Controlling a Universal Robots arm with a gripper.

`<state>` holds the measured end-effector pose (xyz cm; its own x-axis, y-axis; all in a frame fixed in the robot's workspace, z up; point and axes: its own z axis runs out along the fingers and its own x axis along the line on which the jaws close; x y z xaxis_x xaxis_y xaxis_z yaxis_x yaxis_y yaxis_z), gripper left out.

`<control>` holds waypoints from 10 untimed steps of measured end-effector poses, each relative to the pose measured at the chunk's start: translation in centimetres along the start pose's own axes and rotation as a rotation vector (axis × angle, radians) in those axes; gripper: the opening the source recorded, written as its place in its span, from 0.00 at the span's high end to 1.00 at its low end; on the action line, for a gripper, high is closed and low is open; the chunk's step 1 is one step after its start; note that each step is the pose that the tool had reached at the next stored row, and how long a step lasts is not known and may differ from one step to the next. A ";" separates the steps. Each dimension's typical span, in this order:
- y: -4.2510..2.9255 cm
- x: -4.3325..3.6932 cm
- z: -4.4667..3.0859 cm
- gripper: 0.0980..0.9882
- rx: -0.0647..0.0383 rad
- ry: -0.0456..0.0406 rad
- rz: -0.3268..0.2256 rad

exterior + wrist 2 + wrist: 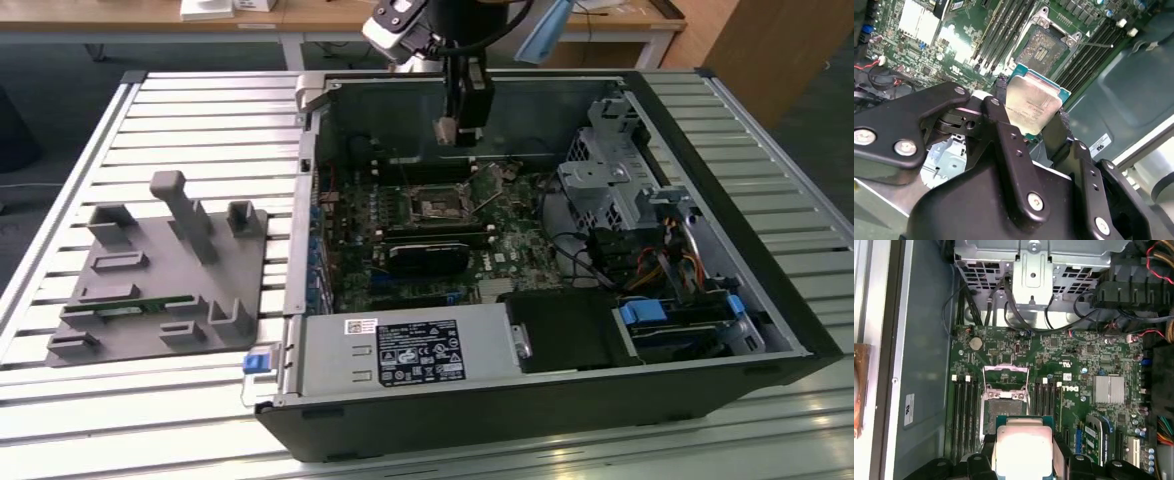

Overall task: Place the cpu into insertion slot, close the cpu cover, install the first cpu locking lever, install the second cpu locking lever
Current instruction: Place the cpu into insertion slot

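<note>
**Silver chip held over the open socket**

Green-edged and flat, the chip sits clamped between the two fingers of the gripper, pinched by opposite edges above the green board inside the computer case. In the exterior view the socket lies at about six o'clock from the gripper, well apart from it. Its cover stands flipped open. In the second wrist view the chip looks tilted relative to the socket. If it lands askew or turned the wrong way, it could bend the socket's contacts. The narrow edge grip might also let it slip.
</note>
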<state>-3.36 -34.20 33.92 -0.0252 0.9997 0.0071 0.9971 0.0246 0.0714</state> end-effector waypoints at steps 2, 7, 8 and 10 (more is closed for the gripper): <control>-0.03 0.00 0.37 0.51 0.001 0.0002 0.000; -0.09 -0.01 1.27 0.51 0.009 0.0003 -0.002; -0.10 -0.01 1.45 0.51 0.011 0.0005 -0.002; -0.13 0.00 1.81 0.51 0.014 0.0007 -0.003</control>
<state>-3.36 -34.19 32.11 -0.0284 0.9996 0.0076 0.9979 0.0279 0.0579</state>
